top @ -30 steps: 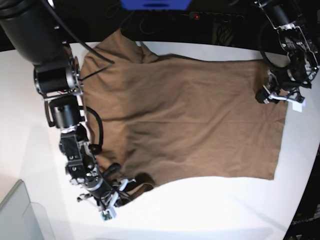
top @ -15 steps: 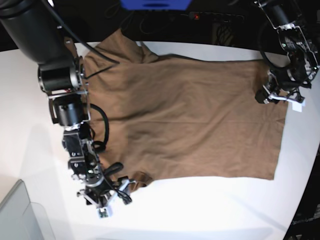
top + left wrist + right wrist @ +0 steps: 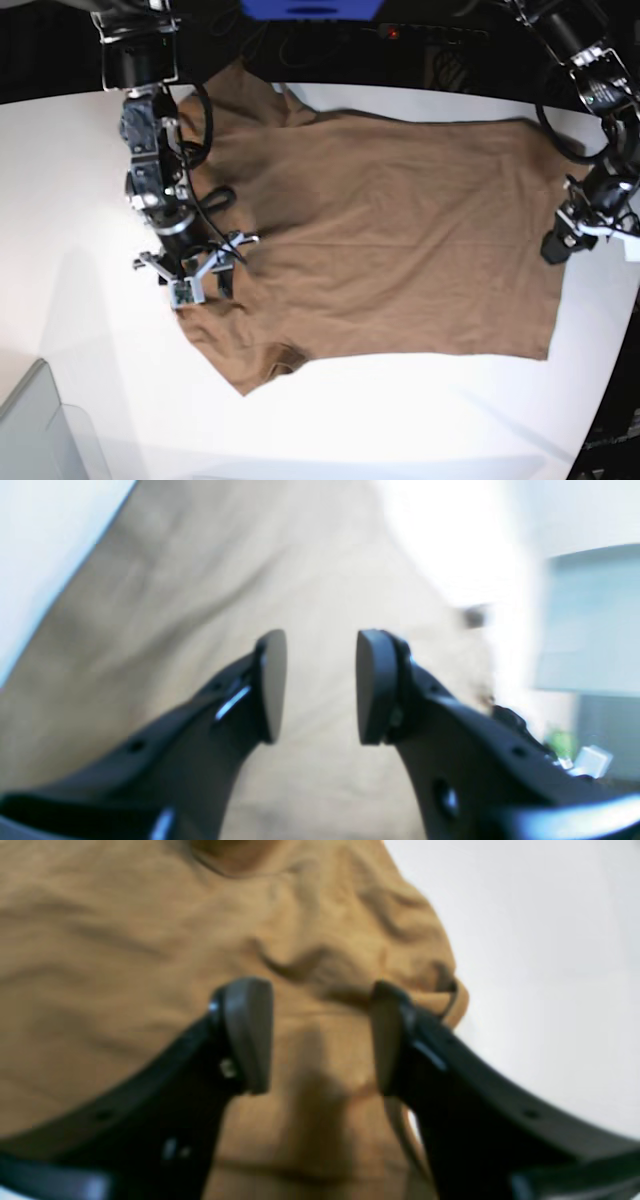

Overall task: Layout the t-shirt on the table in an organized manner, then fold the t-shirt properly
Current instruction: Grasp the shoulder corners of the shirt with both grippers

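Note:
The tan-brown t-shirt [image 3: 380, 230] lies spread flat on the white table [image 3: 400, 420], with one sleeve at the far left and one at the near left. My right gripper [image 3: 225, 262] is open and empty over the shirt's left side. In the right wrist view it [image 3: 320, 1040] hangs over wrinkled cloth [image 3: 125, 940] near the shirt's edge, with bare table [image 3: 550, 940] beside it. My left gripper [image 3: 553, 248] is at the shirt's right edge. In the left wrist view it [image 3: 320, 685] is open and empty above smooth cloth [image 3: 150, 605].
A grey translucent bin [image 3: 30, 430] stands at the table's near left corner. Dark equipment and cables [image 3: 400, 35] lie beyond the far edge. The table's curved edge runs close behind the left arm at the right side.
My right gripper has left the near-left sleeve and moved toward the far side over the shirt's left part. That sleeve now lies spread out. My left gripper has shifted nearer along the right edge.

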`<action>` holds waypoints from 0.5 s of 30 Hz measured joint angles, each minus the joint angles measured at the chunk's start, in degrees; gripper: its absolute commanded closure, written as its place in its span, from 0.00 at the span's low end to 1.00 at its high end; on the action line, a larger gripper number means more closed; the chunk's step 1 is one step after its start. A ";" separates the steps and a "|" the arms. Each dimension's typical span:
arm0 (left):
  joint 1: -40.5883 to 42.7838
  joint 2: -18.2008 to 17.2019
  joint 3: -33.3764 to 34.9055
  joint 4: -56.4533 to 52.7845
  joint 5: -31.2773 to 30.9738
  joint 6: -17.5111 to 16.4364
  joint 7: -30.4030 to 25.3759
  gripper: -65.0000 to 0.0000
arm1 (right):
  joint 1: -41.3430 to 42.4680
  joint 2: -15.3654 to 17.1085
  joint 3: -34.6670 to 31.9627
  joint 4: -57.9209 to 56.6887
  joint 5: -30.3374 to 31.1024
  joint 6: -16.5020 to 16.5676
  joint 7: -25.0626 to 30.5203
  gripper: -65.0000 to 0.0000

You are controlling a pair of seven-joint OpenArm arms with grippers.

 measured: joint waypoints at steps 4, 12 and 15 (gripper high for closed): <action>5.27 -0.04 -0.55 3.39 0.15 0.44 0.17 0.65 | -8.63 -1.44 0.15 9.38 -0.02 -0.13 -0.02 0.91; 17.64 -0.07 -9.84 5.68 -0.33 0.26 -0.17 0.60 | -17.68 -1.88 0.15 14.45 -0.02 0.28 -0.26 0.98; 17.40 -0.02 -10.29 -0.83 0.55 0.24 -0.24 0.48 | -19.17 -1.88 0.13 14.58 -0.02 0.28 -0.24 0.98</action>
